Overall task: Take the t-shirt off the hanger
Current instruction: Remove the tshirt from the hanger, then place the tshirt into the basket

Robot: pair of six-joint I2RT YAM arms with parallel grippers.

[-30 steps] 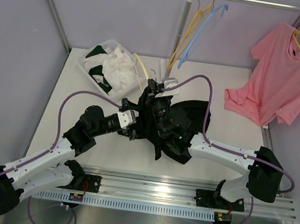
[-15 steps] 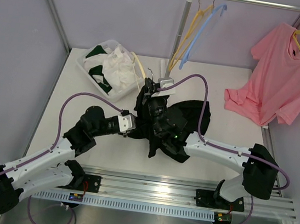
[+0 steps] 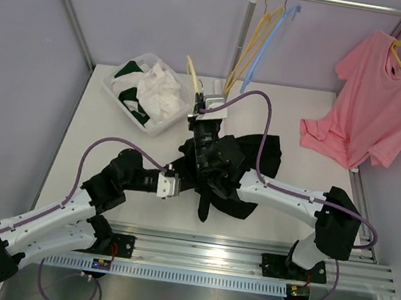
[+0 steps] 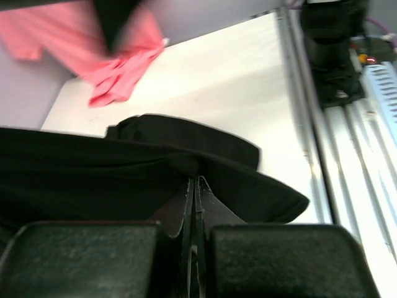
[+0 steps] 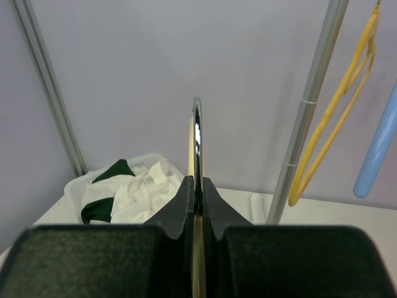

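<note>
A black t-shirt (image 3: 252, 163) lies bunched mid-table, partly under my right arm. My right gripper (image 3: 202, 100) is raised above it and shut on a cream hanger (image 3: 192, 70). In the right wrist view the jaws (image 5: 196, 181) pinch the hanger's metal hook (image 5: 196, 133), and the cream arm (image 5: 191, 149) shows behind it. My left gripper (image 3: 183, 182) is at the shirt's near-left edge, shut on black cloth. In the left wrist view its fingertips (image 4: 195, 181) pinch a fold of the t-shirt (image 4: 93, 180). How much of the hanger sits inside the shirt is hidden.
A clear bin (image 3: 112, 88) of white and green clothes stands back left. The rack pole (image 3: 243, 37) carries a yellow hanger (image 3: 252, 46) and a blue one (image 3: 272, 41). A pink shirt (image 3: 372, 106) hangs back right, and a metal rail (image 3: 245, 263) runs along the near edge.
My left gripper shut on the black shirt and drew back toward the near edge. My right gripper lifted the hanger up and toward the back, so its cream arm now sticks out.
</note>
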